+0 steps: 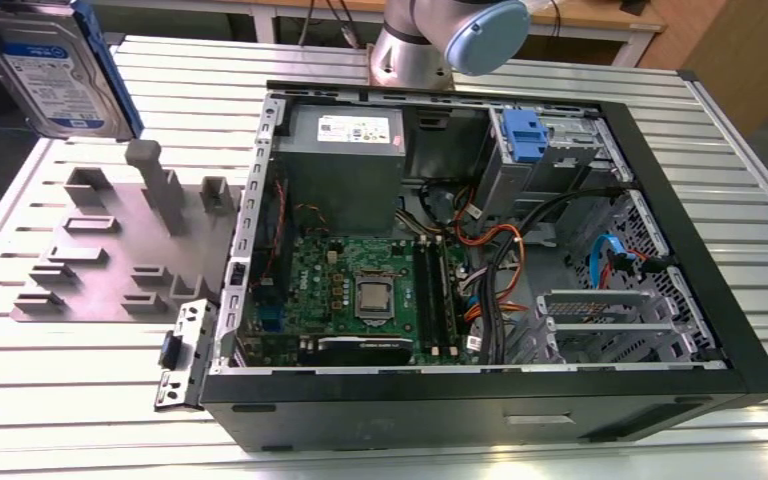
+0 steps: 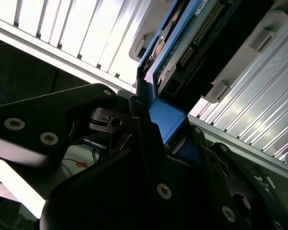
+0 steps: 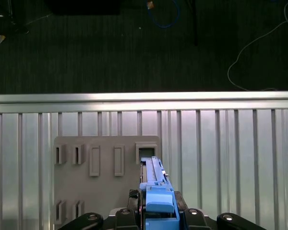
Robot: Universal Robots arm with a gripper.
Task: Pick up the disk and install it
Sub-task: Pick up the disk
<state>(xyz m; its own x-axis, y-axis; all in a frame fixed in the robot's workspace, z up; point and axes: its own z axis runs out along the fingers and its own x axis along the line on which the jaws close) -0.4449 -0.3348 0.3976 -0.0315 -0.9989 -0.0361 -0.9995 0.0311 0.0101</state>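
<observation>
Exterior view: nearest stands an open computer case [image 1: 491, 410], lying on its side on a ribbed metal table [image 1: 64, 370]. Inside it, the green circuit board [image 1: 357, 280] sits at the near middle, orange and black cables [image 1: 491, 250] run just to the exterior view's right of it, and the grey power box [image 1: 344, 150] fills the far left corner. A small blue clip [image 1: 524, 135] sits in the far right bay. On the exterior view's left of the case, a grey holder plate [image 1: 104, 280] with raised slots rests on the table. Above its far end, off the table, the disk [image 1: 57, 70] hangs upright in the air, its blue-and-white label facing the camera. Farther back, the arm [image 1: 438, 45] rises behind the case. In the second wrist view the gripper [image 2: 165, 127] is clamped on the disk's blue bracket [image 2: 168, 117], a dark finger [image 2: 144, 124] pressed against its side. In the first wrist view the disk [image 3: 153, 172] shows edge-on above the plate, close to a square slot [image 3: 146, 152], with dark floor [image 3: 134, 48] beyond the table.
</observation>
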